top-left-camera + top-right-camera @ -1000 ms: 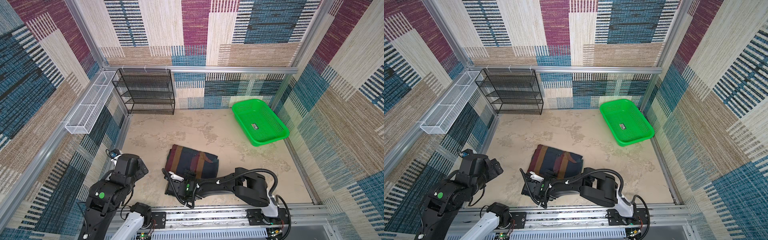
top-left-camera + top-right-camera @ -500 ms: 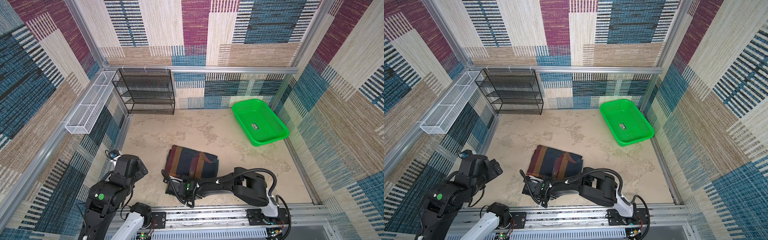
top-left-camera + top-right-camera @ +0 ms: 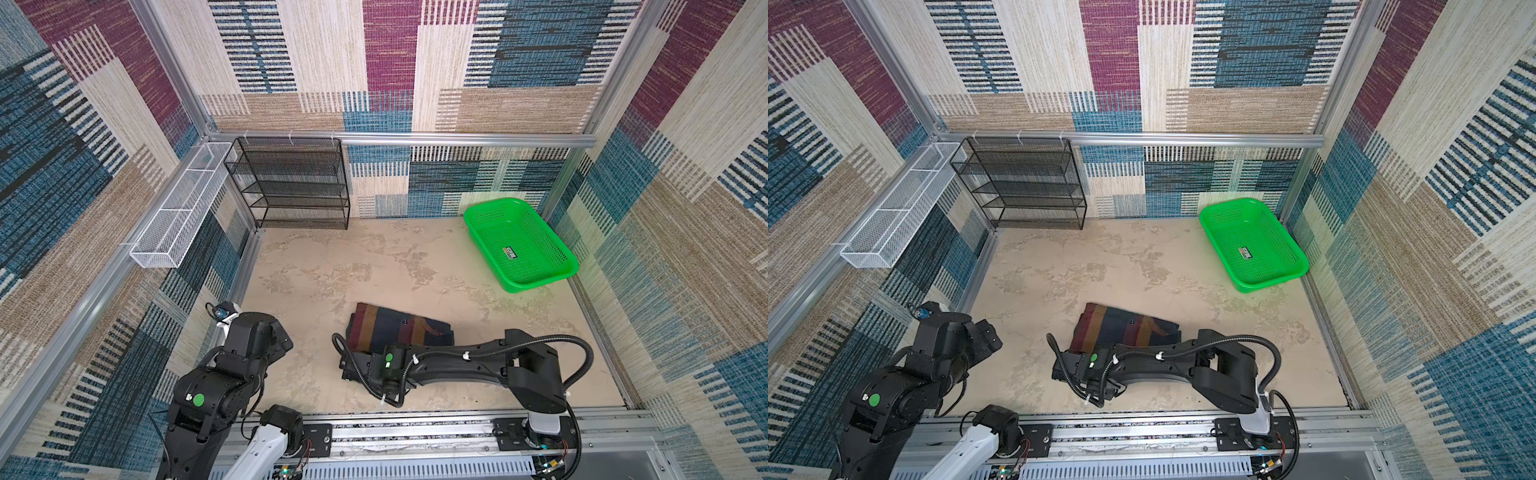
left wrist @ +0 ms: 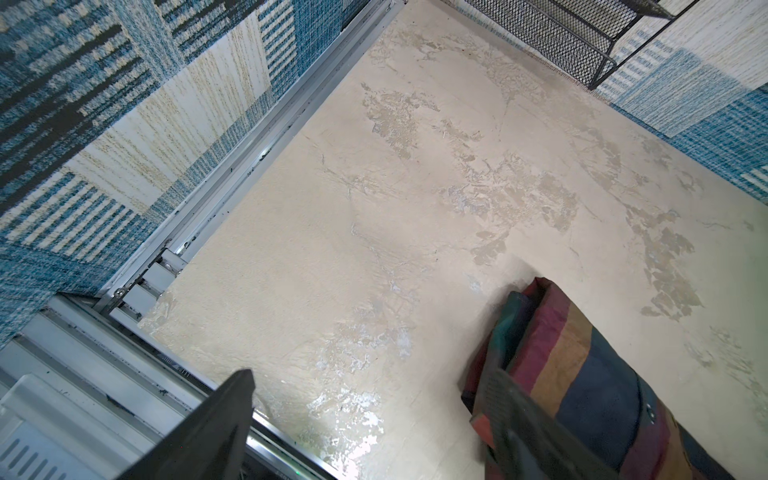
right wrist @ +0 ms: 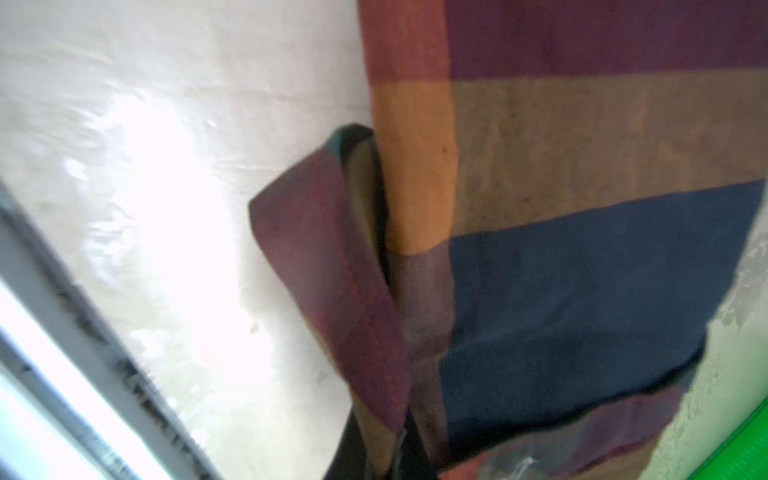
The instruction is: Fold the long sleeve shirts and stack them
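Though soft, plaid shirt (image 3: 390,328) (flat rect. bundle)

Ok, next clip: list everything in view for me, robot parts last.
folded plaid shirt of soft cloth: one; navy, maroon and orange checks; on the table, front centre.
green perforated plastic basket: one; bright green; far right corner.
black wire-mesh shelf rack: one; black; against the back wall, left.
white wire-mesh trough: one; white; hung on the left wall.
beige mottled tabletop: one; beige; under everything.
left gripper: one; black; open, holding nothing, front left.
right gripper: one; black; shut on the shirt's near edge.
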{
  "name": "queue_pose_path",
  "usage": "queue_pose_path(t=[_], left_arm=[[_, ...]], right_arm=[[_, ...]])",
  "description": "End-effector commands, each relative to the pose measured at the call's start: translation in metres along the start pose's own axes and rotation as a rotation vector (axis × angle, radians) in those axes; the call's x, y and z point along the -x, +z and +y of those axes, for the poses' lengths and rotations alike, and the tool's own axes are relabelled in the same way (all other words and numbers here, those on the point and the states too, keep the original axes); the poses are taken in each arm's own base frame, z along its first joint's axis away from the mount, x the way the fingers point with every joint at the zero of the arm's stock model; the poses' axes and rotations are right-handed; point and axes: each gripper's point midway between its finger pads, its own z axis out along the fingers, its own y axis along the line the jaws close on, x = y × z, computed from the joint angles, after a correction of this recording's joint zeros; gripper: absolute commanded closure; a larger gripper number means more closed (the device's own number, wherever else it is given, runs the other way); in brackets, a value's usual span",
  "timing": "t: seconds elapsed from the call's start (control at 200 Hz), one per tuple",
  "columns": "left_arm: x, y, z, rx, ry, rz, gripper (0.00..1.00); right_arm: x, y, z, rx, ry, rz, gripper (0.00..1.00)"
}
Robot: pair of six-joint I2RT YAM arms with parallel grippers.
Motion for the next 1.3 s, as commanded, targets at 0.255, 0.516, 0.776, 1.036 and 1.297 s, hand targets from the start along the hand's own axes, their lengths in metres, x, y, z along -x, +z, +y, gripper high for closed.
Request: queue_pose_path(t=[0.255,0.516,0.776,1.036,1.297], left_arm=[[0.0,-0.002,0.007,0.029,0.005,-0.008,0.1],[0.0,-0.002,0.009,0.038,0.003,-0.007,0.11],[-0.001,0.0,0.009,0.046,0.003,0.001,0.11],[-0.002,0.003,0.006,0.056,0.013,0.018,0.11],[-0.004,0.007,0.003,0.061,0.029,0.042,0.11]], right_arm=[[0.031,-0.073,0.004,0.17,0.019,-0.178,1.0],[0.063,-0.124,-0.016,0.25,0.041,-0.359,1.0],[0.077,-0.154,-0.047,0.468,0.103,-0.528,1.0],[0.082,-0.117,-0.081,0.66,0.178,-0.536,1.0],[0.098,-0.019,-0.137,0.692,0.315,-0.409,1.0]])
